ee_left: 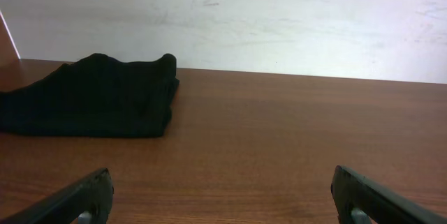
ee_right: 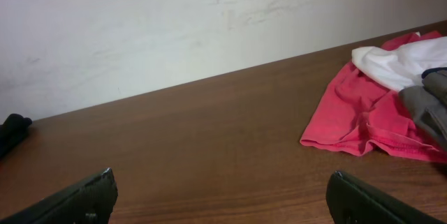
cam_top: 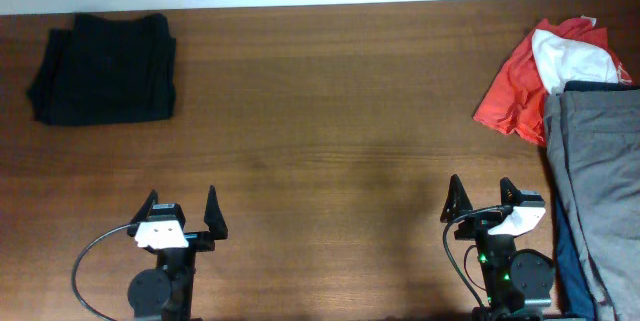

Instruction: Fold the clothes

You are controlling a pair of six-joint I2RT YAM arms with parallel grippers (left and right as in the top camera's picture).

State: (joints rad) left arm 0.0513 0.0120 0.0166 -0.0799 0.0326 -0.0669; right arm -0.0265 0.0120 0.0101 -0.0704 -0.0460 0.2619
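Observation:
A folded black garment (cam_top: 103,69) lies at the far left of the table; it also shows in the left wrist view (ee_left: 91,97). At the right edge the grey-olive shorts (cam_top: 600,176) lie spread over a navy piece (cam_top: 568,251). A red-and-white piece (cam_top: 535,76) lies crumpled behind them, seen in the right wrist view (ee_right: 363,109) with a corner of the shorts (ee_right: 427,105). My left gripper (cam_top: 181,204) is open and empty near the front edge, also in its wrist view (ee_left: 222,195). My right gripper (cam_top: 482,193) is open and empty left of the shorts, also in its wrist view (ee_right: 222,195).
The brown wooden table (cam_top: 320,131) runs to a white wall (ee_left: 279,21) at the back. The clothes pile hangs at the table's right edge.

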